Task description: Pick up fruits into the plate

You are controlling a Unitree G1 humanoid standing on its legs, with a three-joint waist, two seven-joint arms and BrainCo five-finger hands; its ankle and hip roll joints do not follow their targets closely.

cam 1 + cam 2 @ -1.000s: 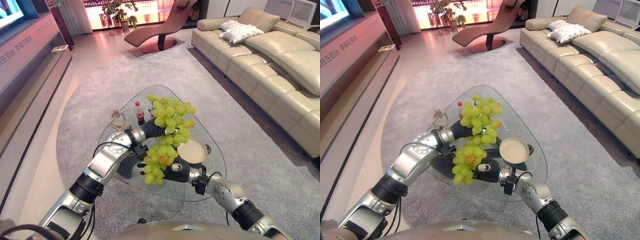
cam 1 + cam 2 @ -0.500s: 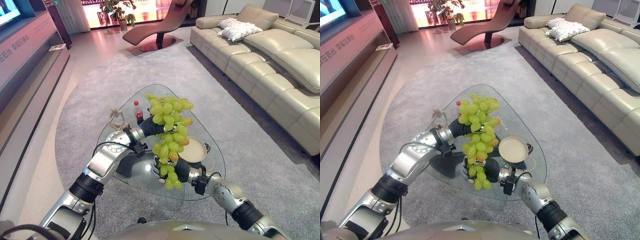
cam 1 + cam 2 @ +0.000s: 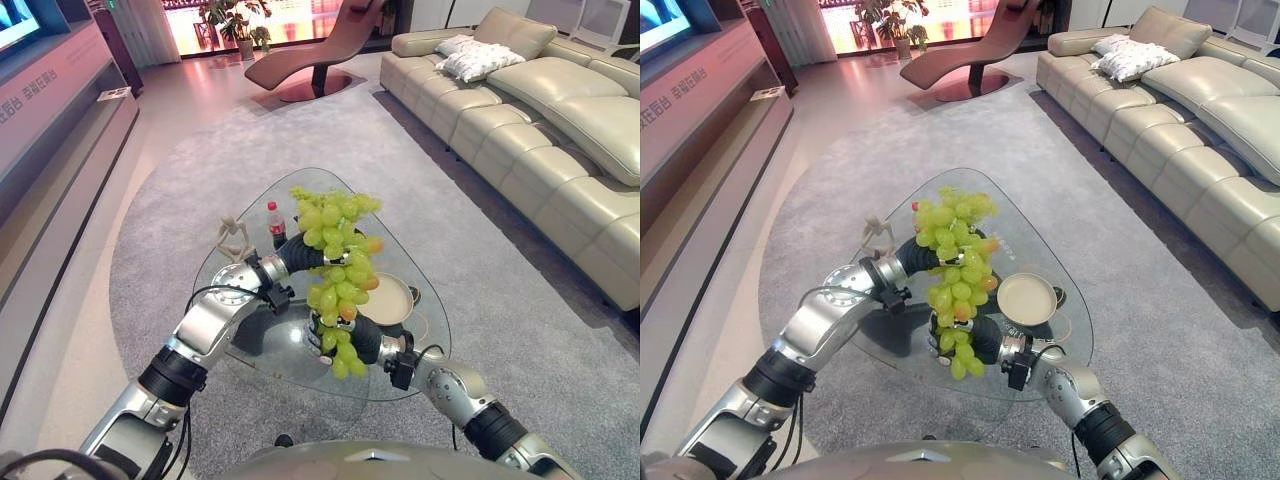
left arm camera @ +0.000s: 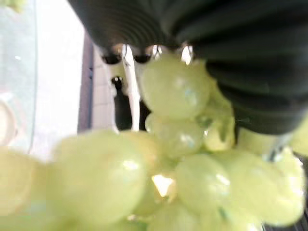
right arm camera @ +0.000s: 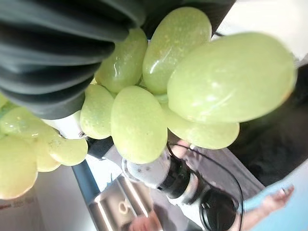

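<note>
The grapes (image 3: 337,268) have swung in under my left hand (image 3: 298,256); soft, loose, grip unseen, plate (image 3: 387,300) at three o'clock.

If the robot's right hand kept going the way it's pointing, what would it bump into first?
Most likely the grapes. The right hand points toward the bunch hanging from the left hand, and its lowest grapes already overlap it. Depth is unclear, so they may already touch.

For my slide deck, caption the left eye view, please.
Left hand lifts green grapes over a glass table beside the plate.
</note>
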